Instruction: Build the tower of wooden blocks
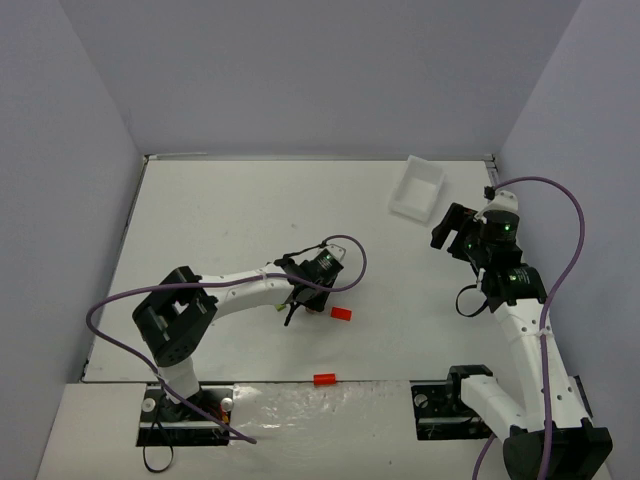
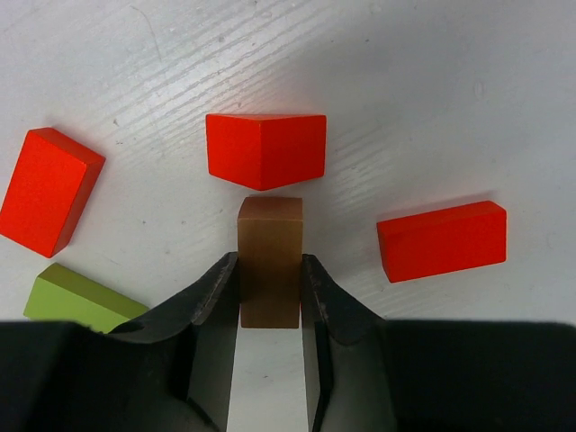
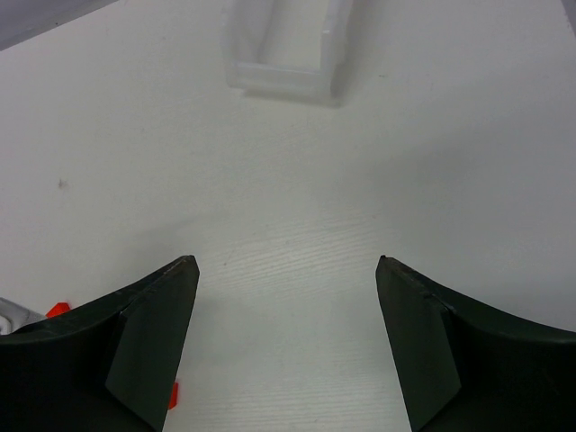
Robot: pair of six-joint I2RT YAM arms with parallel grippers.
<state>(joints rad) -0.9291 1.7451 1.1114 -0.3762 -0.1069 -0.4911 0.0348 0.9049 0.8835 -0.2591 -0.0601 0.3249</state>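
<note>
Gripped probably light, rigid, slick tan block [image 2: 269, 234] by its flat sides in left hand [image 2: 269, 270], red block [image 2: 265, 148] at 12 o'clock, right hand [image 3: 286, 270] spread wide.

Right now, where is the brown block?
In the left wrist view, the brown block sits mid-frame, held in the left pincer, with a red block just ahead of it.

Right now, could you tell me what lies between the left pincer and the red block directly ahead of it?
The tan block, gripped in the left pincer; its far end sits close to that red block. The left wrist view shows this.
</note>
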